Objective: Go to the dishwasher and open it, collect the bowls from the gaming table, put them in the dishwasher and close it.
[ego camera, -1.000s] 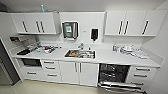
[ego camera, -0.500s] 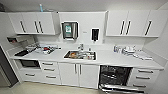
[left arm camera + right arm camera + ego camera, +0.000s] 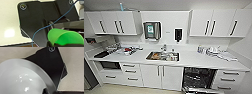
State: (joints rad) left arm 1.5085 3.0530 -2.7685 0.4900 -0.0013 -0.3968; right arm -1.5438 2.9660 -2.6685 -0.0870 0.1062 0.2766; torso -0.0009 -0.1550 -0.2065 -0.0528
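Dishwasher (image 3: 197, 78) open under counter edge (image 3: 166, 63), green bowl (image 3: 65, 37) close by wrist

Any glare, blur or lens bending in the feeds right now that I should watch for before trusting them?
Head view: wide-angle bowing curves the countertop and upper cabinets, soft focus throughout; the open dishwasher reads as a dark cavity. Left wrist view: a bright glare patch on the pale floor, green bowl blurred. Right wrist view: small specular highlights on the white bowl.

The whole kitchen view has shifted slightly; the open dishwasher (image 3: 198, 78) now sits lower right, nearer the frame's bottom.
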